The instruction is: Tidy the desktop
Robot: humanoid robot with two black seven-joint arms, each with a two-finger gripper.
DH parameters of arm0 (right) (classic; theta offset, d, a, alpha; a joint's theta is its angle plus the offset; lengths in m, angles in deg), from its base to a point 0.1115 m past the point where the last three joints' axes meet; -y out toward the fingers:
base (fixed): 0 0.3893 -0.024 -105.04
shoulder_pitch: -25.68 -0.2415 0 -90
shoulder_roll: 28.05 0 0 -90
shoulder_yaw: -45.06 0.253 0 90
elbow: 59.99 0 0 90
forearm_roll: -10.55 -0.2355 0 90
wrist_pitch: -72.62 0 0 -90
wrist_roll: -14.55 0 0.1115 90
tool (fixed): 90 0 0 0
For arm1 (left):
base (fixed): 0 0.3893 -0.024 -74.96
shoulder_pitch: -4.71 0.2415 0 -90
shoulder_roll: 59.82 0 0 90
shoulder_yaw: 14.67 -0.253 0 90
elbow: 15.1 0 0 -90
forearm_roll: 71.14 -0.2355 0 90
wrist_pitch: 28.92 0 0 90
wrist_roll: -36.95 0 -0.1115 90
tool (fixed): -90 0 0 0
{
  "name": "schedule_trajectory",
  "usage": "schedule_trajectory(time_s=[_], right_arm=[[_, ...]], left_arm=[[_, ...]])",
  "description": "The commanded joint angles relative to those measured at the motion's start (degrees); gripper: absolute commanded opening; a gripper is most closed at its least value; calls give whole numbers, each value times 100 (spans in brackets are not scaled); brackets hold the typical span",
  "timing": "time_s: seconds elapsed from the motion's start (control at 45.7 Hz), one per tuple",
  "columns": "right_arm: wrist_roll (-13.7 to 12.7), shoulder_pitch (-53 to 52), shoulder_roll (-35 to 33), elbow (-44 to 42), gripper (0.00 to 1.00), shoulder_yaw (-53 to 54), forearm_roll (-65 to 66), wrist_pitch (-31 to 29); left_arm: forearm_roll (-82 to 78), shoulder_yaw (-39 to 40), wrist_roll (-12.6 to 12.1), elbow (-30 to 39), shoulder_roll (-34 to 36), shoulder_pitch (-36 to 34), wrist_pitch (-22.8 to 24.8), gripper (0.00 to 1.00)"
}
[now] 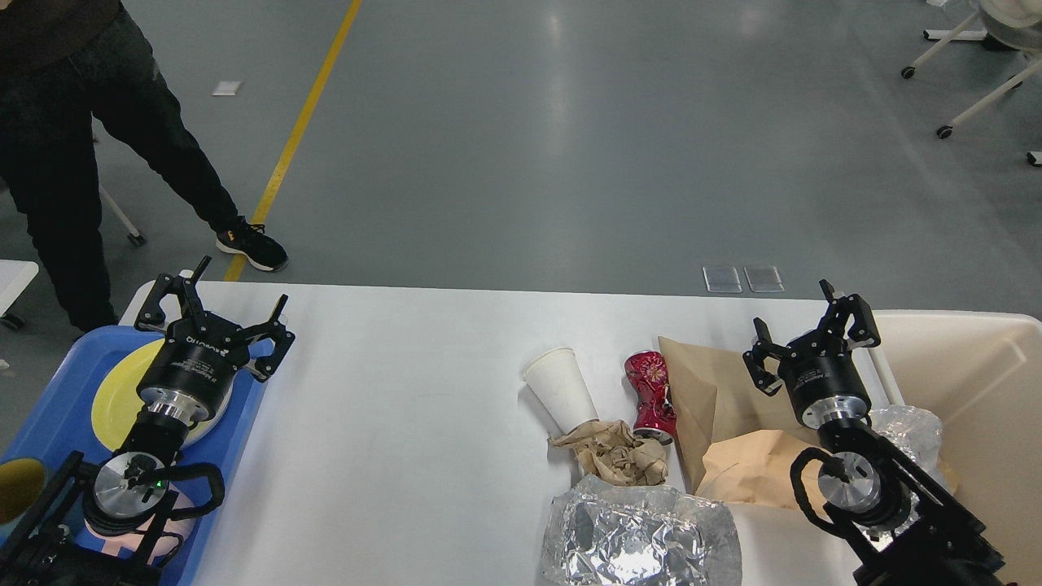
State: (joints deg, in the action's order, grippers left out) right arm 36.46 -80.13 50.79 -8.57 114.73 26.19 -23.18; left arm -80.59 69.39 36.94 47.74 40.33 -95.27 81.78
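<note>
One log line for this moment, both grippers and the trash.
left gripper: open, over blue tray | right gripper: open, empty | crushed red can, white paper cup: on white desktop

I can see small white letters on the round black body of my left gripper (pixel 213 313), just above the blue tray (pixel 49 391), but they sit upside down and are too tiny for me to read. The red can (pixel 650 389), far to the right of that tray, has a pale pattern, not words I can read.
</note>
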Motion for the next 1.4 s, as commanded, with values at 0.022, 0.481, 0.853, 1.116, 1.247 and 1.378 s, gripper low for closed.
schedule_trajectory(time_s=[0.022,0.481,0.853,1.116,1.247,1.378], right_arm=[[-3,7,0,0,100,3,0,0],[6,7,0,-9,100,3,0,0],[-3,7,0,0,100,-6,0,0],[-3,7,0,0,100,-6,0,0],[6,7,0,0,100,3,0,0],[-3,7,0,-9,100,3,0,0]], left_arm=[[-14,-21,-52,-9,-49,5,84,97],[109,348,1,-79,-101,5,162,97],[320,647,-52,-79,-136,84,488,97],[452,920,-61,-97,180,-56,268,97],[531,911,-52,-158,119,-13,224,97],[531,858,1,-553,110,-39,242,97]])
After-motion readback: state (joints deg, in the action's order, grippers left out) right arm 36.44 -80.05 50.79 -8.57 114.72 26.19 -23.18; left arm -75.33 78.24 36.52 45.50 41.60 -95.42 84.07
